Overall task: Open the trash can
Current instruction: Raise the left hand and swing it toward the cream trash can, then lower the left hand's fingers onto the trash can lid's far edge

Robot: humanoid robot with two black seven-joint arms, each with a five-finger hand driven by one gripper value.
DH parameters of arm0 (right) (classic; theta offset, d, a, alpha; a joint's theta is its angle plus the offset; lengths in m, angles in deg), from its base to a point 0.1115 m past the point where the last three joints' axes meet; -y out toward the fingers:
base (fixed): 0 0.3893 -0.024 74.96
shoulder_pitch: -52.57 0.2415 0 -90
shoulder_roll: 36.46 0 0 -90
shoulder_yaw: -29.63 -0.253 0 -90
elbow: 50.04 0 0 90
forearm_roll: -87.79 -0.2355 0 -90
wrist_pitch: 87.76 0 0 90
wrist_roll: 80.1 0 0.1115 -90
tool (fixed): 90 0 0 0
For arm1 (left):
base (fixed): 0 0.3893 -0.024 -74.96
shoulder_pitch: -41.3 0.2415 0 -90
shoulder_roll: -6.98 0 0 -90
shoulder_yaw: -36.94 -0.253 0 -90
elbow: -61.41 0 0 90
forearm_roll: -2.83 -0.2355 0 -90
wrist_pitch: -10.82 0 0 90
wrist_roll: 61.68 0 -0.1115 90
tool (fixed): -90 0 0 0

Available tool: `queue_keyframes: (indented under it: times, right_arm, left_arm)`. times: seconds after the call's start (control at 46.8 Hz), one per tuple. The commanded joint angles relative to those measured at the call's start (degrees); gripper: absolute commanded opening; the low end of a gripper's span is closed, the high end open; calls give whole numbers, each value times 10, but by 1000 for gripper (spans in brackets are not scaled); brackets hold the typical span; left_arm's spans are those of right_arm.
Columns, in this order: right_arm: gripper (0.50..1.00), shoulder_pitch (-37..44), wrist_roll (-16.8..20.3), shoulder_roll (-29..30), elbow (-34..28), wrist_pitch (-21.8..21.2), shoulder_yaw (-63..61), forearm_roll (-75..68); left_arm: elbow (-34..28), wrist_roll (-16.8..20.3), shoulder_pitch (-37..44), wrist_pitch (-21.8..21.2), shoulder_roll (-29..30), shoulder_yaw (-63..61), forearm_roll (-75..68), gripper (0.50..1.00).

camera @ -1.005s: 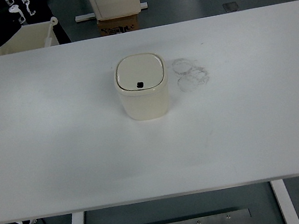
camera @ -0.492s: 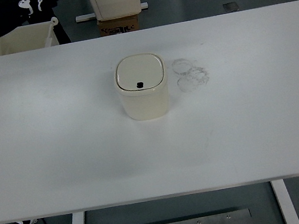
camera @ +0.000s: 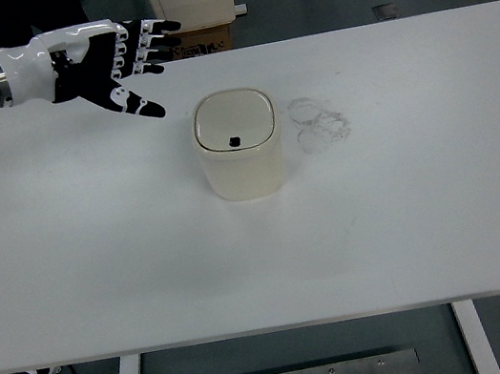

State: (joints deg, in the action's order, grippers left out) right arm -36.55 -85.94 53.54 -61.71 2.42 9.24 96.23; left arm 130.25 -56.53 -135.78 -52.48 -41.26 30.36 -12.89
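Observation:
A small cream trash can (camera: pixel 239 146) stands near the middle of the white table (camera: pixel 99 262). Its lid is closed and has a small dark button near the front edge. My left hand (camera: pixel 126 59), white with black palm and fingers, comes in from the upper left and hovers above the table, up and to the left of the can. Its fingers are spread and hold nothing. It does not touch the can. The right arm is out of view.
Grey ring marks (camera: pixel 319 122) stain the table just right of the can. A cardboard box and a white cabinet (camera: pixel 193 3) stand on the floor behind the table. The table's front edge runs along the bottom.
My left hand has swung in from the upper left corner, out over the table towards the can, and now hides the cream bin that stood there. The can has not moved.

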Motion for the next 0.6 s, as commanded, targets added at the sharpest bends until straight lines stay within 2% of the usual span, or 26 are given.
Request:
queue_keyframes:
  times: [0.0, 0.235, 0.578]
  right_arm:
    - [993, 0, 0, 0, 0, 0, 0, 0]
    - [993, 0, 0, 0, 0, 0, 0, 0]
    - [993, 0, 0, 0, 0, 0, 0, 0]
  left_arm:
    - [2, -8, -5, 7, -13, 0, -17, 1000]
    - [5, -18, -6, 10, -51, -4, -53, 1000]
    - [7, -51, -1, 9, -87, -12, -95, 1000]
